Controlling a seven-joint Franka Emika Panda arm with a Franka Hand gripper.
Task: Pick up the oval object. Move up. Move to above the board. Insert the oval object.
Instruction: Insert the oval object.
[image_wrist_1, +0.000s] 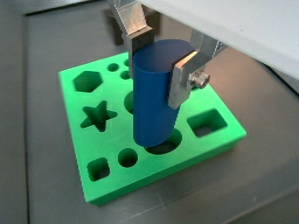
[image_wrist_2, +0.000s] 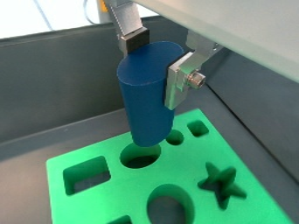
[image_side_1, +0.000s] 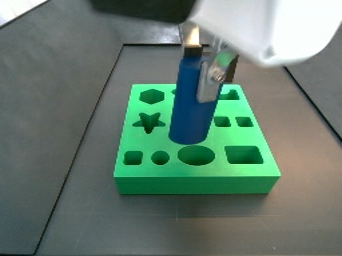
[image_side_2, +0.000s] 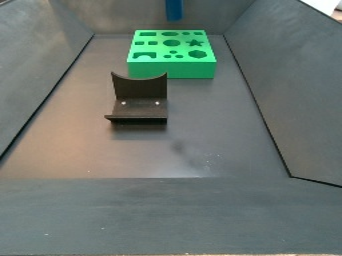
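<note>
The oval object, a tall blue peg (image_wrist_1: 155, 96), stands upright between the fingers of my gripper (image_wrist_1: 160, 61), which is shut on its upper part. It shows the same way in the other wrist view (image_wrist_2: 149, 92) and in a side view (image_side_1: 191, 95). The peg hangs over the board (image_wrist_1: 82, 171), a thick green slab with shaped cutouts. Its lower end is right over a rounded cutout (image_wrist_2: 140, 158) near the board's middle edge. It has not entered yet. In a side view the board (image_side_2: 174, 55) lies at the far end and only the peg's tip (image_side_2: 174, 8) shows.
The fixture (image_side_2: 136, 100), a dark L-shaped bracket, stands on the floor in front of the board. Dark sloping bin walls (image_side_2: 54, 70) rise on both sides. Star (image_side_1: 150, 122), hexagon and square cutouts surround the peg.
</note>
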